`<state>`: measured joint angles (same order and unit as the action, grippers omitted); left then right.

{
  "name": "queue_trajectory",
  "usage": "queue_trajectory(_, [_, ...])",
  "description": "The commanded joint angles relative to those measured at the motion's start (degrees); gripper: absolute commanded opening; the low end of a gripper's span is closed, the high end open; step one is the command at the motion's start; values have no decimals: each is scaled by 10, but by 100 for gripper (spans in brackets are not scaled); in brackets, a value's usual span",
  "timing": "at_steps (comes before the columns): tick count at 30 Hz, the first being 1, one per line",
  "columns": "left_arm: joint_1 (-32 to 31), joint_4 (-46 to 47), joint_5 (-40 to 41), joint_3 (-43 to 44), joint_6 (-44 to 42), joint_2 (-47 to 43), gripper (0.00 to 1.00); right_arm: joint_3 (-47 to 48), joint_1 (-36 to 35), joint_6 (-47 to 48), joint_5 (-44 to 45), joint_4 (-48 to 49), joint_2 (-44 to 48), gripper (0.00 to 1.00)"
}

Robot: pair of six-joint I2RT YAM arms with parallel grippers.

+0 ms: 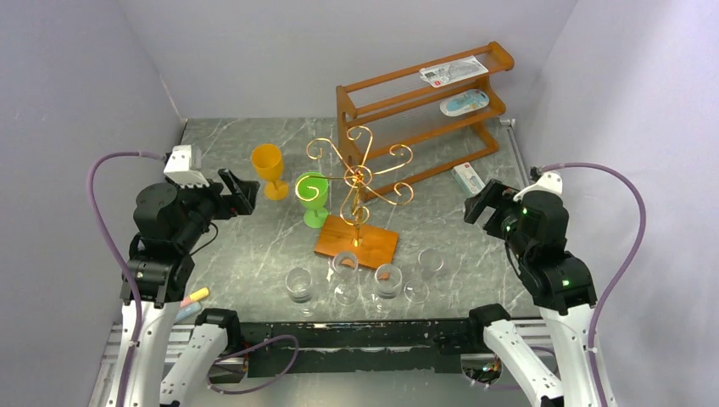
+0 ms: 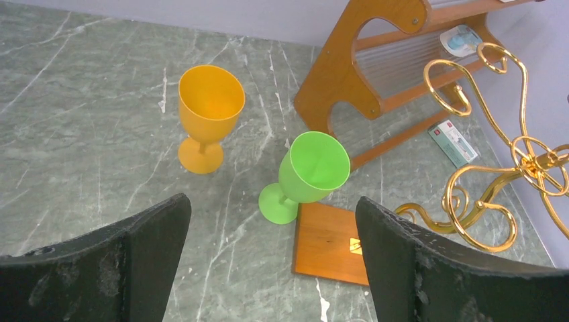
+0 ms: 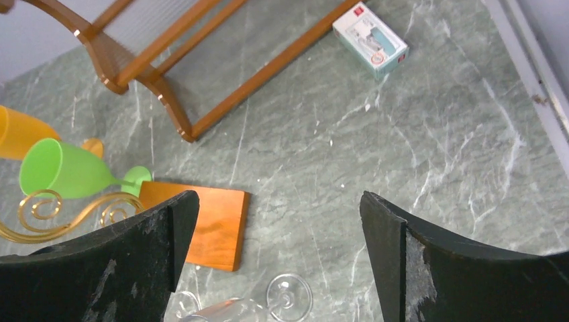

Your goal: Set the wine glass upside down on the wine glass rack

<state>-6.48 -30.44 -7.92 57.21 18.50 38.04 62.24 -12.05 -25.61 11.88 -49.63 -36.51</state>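
Observation:
The gold wire wine glass rack (image 1: 360, 182) stands mid-table on its orange-brown wooden base (image 1: 356, 242). Several clear wine glasses (image 1: 345, 270) stand upright in a row just in front of the base. A green goblet (image 1: 313, 197) and an orange goblet (image 1: 269, 168) stand upright to the rack's left. My left gripper (image 1: 242, 191) is open and empty, raised left of the goblets. The left wrist view shows both goblets (image 2: 312, 168) beyond its fingers. My right gripper (image 1: 476, 203) is open and empty, raised right of the rack. One clear glass (image 3: 288, 297) shows below it.
A brown three-tier wooden shelf (image 1: 424, 102) holding packets stands at the back right. A small white box (image 1: 469, 178) lies on the table in front of it. Coloured chalk sticks (image 1: 195, 297) lie by the left arm's base. Grey walls close in three sides.

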Motion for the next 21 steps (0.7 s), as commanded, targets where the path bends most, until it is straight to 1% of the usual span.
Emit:
queue_trajectory(1, [-2,-41,-14,19,-4,-11,97,-33,1,7,-27,4,6,96])
queue_trajectory(6, [-2,-77,2,28,-9,-34,97,-46,2,7,-39,2,-11,96])
queue_trajectory(15, [-2,-92,-42,5,2,-82,97,-55,2,5,-85,29,1,97])
queue_trajectory(18, [-4,-97,-24,-3,10,-94,97,-67,2,23,-158,46,10,96])
queue_trajectory(21, [-12,-81,-36,-20,-10,-113,97,-73,1,41,-224,43,19,93])
